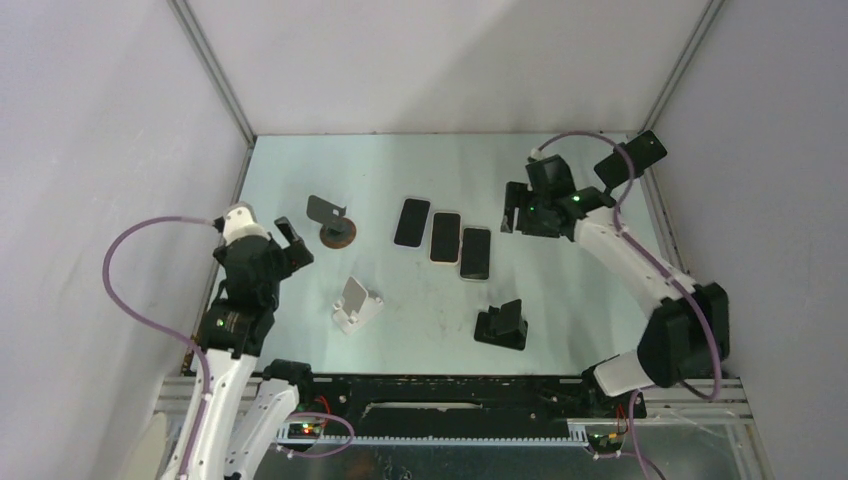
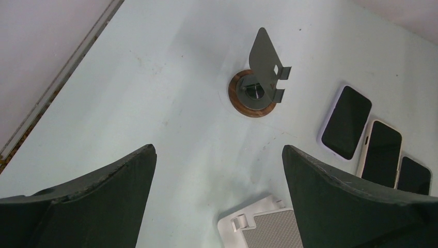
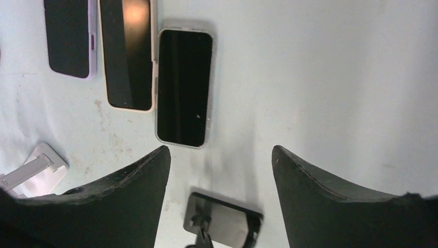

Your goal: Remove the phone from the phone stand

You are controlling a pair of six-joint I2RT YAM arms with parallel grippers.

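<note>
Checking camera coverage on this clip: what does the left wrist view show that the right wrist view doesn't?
Only the left wrist: the grey metal stand on its round wooden base, holding nothing. Only the right wrist: the black stand. Both: the three phones lying flat side by side, and part of the white stand.

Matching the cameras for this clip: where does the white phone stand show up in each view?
Top external: the white phone stand sits left of centre, below and left of the three phones.
Left wrist: the stand is at the bottom edge, right of centre, cut off by the frame.
Right wrist: the stand is at the lower left edge, only partly visible.
Shared landmark: the three phones lying side by side appear in all three views.
</note>
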